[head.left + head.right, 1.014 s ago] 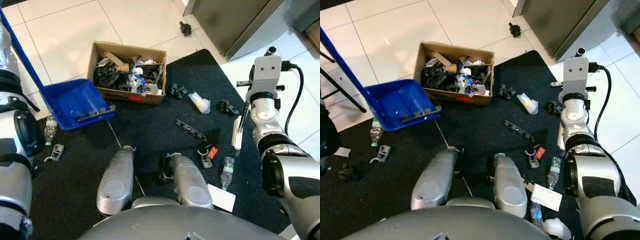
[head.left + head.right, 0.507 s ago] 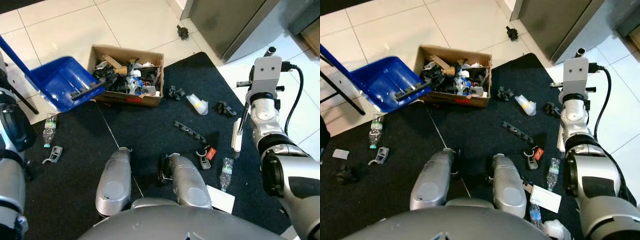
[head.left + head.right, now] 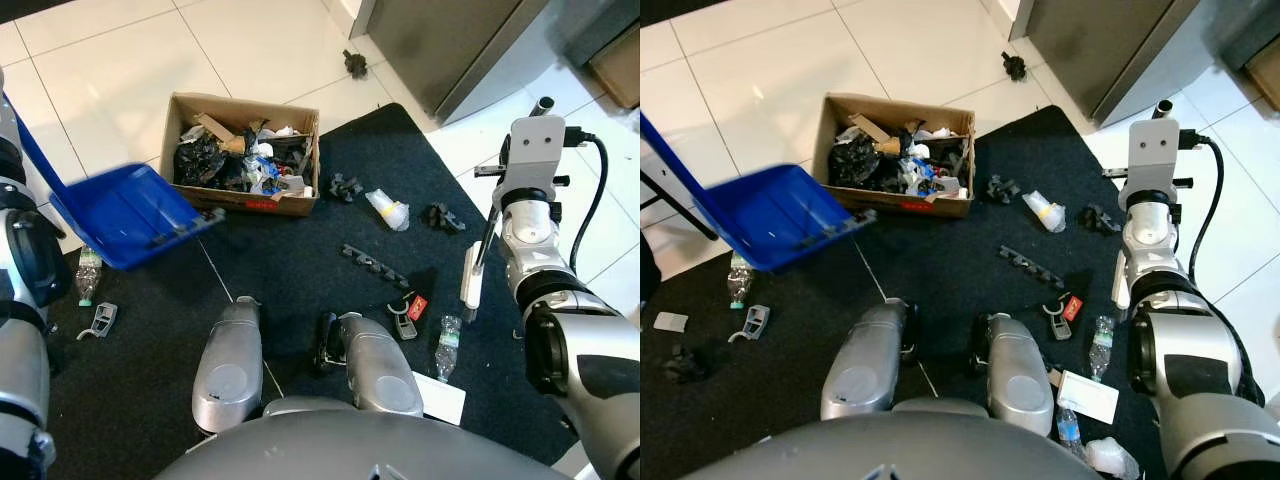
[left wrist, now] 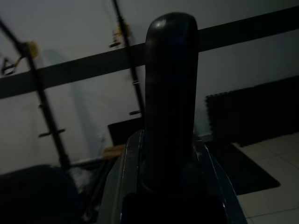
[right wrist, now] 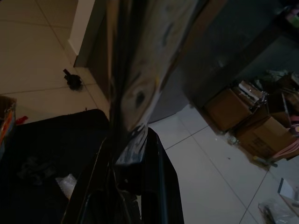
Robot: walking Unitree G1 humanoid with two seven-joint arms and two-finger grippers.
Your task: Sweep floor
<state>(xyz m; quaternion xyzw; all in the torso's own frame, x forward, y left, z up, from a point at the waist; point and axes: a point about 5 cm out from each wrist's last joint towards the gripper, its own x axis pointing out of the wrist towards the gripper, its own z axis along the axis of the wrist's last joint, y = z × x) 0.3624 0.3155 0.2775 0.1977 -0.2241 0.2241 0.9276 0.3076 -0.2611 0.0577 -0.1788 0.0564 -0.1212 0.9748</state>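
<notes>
The blue dustpan (image 3: pixel 125 212) is carried by the left arm over the dark rug (image 3: pixel 290 270), just beside the cardboard box (image 3: pixel 242 152) of debris. The right gripper (image 5: pixel 128 154) is pinching a pale brush handle (image 3: pixel 472 282) between its 2 fingers, with scattered litter (image 3: pixel 374 263) on the rug beside it. The left gripper is closed around the dustpan handle.

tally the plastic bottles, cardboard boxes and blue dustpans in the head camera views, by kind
plastic bottles: 3
cardboard box: 1
blue dustpan: 1
total: 5
</notes>
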